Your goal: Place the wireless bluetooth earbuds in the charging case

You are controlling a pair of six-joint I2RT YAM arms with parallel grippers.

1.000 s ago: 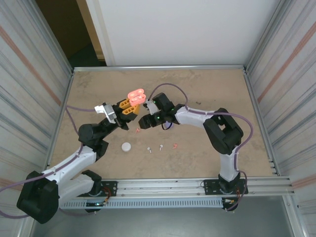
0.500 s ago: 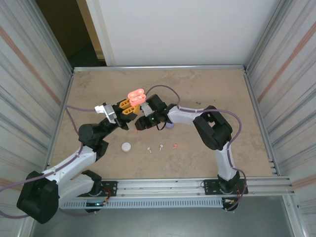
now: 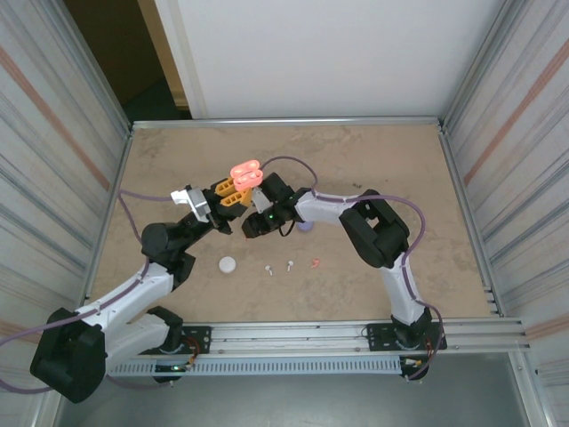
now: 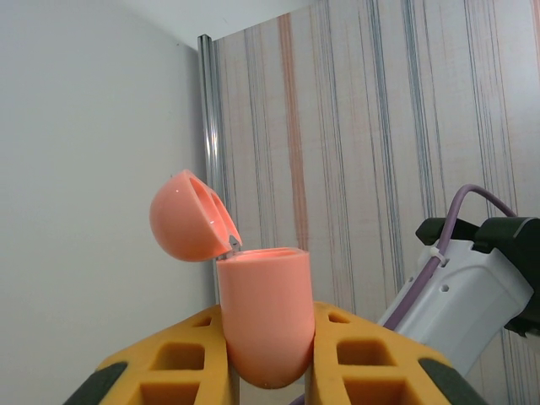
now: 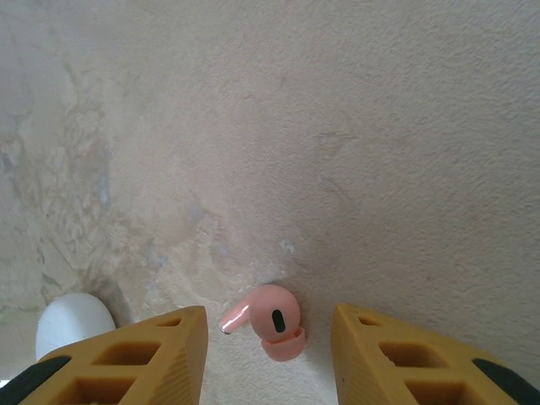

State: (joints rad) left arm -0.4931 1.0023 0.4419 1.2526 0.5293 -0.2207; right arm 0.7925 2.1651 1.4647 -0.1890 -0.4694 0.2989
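The right jaws stand narrowly apart, low over the table (image 5: 337, 126), one on each side of a coral-pink earbud (image 5: 268, 321) that lies flat and untouched. Its long axis runs across the gap, stem toward the left-hand finger (image 5: 143, 359). The left jaws clamp the coral-pink charging case (image 4: 266, 312) upright, with its lid hinged open, held off the table.

table (image 3: 382, 160) tan, mottled | back wall (image 3: 338, 53) white | side walls (image 3: 53, 107) striped
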